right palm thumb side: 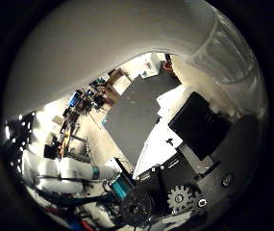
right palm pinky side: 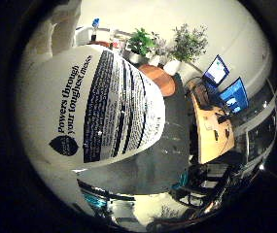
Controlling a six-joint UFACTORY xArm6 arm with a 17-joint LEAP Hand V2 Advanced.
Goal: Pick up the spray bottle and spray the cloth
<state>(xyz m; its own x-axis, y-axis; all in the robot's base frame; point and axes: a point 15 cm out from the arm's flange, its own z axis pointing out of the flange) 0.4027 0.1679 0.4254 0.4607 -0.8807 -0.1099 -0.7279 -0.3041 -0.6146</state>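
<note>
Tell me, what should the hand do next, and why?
Probably turn the spray bottle until the cloth comes into view. The bottle fills both palm views, so it sits close against the hand, yet no cloth shows, only the dark table and the room.

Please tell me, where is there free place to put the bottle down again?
The dark mat below looks bare; it is the open patch, bordered by pale floor. The spray bottle fills the palm, fingers curled around it. The wooden desk with monitors and the plants corner are crowded.
</note>
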